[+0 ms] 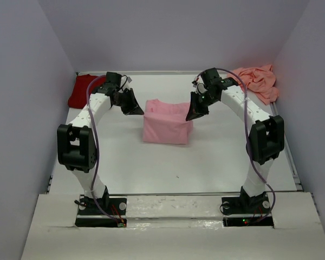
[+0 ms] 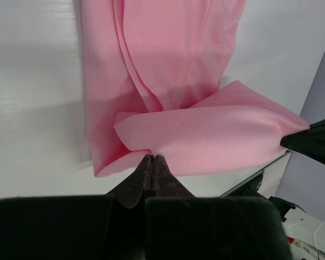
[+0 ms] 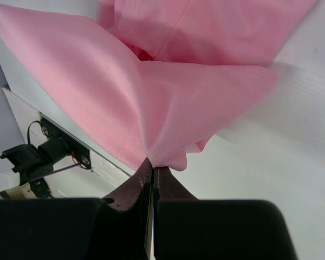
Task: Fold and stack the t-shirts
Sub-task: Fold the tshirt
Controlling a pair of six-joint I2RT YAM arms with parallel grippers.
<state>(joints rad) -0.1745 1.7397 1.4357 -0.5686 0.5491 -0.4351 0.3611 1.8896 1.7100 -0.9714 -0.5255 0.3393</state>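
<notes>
The light pink t-shirt lies partly folded mid-tabletop with its near corners lifted, the dark red t-shirt sits bunched in the far-left corner, and the salmon-pink t-shirt lies crumpled in the far-right corner.

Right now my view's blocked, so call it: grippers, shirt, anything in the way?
Both shut on light pink t-shirt: left gripper, right gripper, one side each. Far left dark red t-shirt, far right salmon-pink t-shirt, both apart from it.

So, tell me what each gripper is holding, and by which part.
Both hold the light pink cloth t-shirt: the left gripper pinches its near left corner, the right gripper its near right corner.
</notes>
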